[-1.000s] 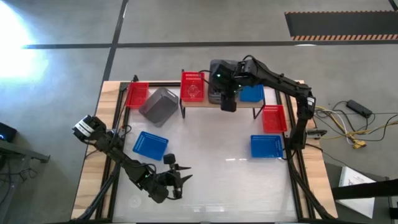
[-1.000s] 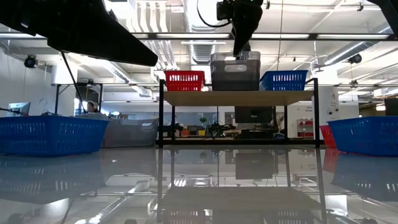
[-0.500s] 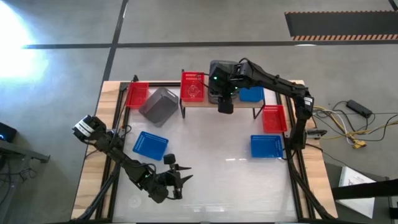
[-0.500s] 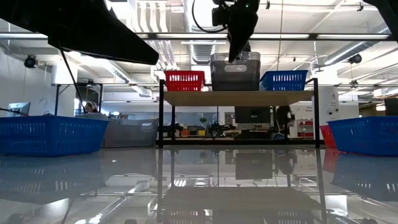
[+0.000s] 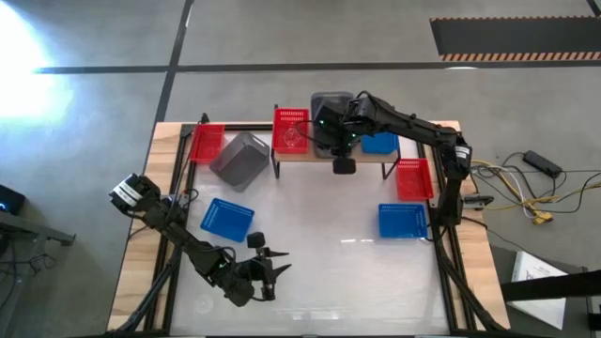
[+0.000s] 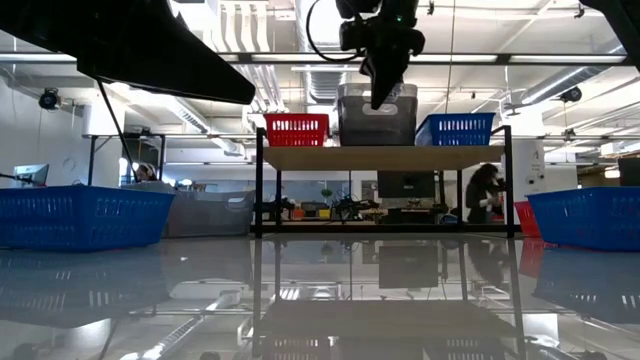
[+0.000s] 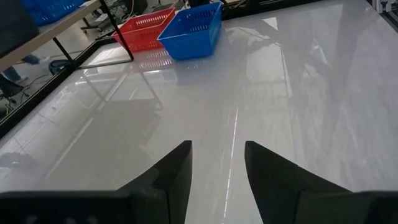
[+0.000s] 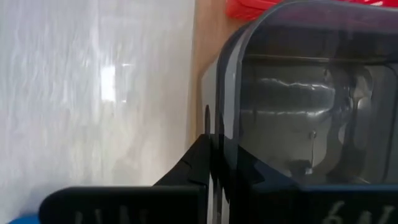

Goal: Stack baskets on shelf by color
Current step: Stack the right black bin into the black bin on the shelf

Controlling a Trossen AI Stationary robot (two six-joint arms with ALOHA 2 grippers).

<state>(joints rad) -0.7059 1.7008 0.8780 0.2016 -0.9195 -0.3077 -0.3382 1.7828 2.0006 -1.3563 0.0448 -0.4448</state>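
At the bottom of the high view the left tool (image 5: 269, 272) waits over bare white bench (image 5: 329, 272), its fingers (image 7: 174, 171) spread apart and holding nothing. Just above it in the frame a blue basket (image 5: 226, 218) lies on the bench, left of centre, and a second blue basket (image 5: 402, 221) sits toward the right edge with a red basket (image 5: 413, 178) directly above it. Farther up, at the left, an upright dark grey basket (image 5: 242, 157) rests at an angle beside another red basket (image 5: 208, 141). Farthest back stands the shelf (image 5: 310, 153), carrying a red basket (image 5: 290, 130) at its left end, a dark grey basket (image 5: 327, 108) in the middle and a blue basket (image 5: 381, 142) at its right end. The right tool (image 5: 343, 150) hangs at the grey basket's front wall (the right wrist view shows the fingers (image 8: 205, 158) clenched on that rim).
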